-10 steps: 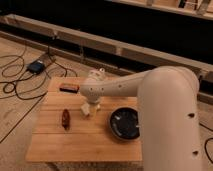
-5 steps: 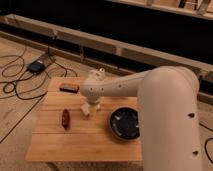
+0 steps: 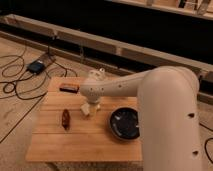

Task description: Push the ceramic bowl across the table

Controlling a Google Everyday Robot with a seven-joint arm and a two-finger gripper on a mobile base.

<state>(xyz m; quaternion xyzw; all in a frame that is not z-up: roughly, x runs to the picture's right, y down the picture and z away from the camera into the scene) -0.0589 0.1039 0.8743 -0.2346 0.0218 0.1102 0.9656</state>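
The ceramic bowl (image 3: pixel 125 124) is glossy black, wide and shallow, and sits on the right side of the light-wood plank table (image 3: pixel 85 142). My large white arm comes in from the right and hides the bowl's right edge. My gripper (image 3: pixel 89 109) points down at the table's middle, a short way left of the bowl and apart from it. A pale shape at its tip may be its fingers or a small white item; I cannot tell which.
A brown oblong item (image 3: pixel 65 119) lies on the table's left part. A dark flat rectangular item (image 3: pixel 69 88) lies near the far left edge. Cables and a small blue box (image 3: pixel 37 66) are on the floor to the left. A dark wall with rails runs behind.
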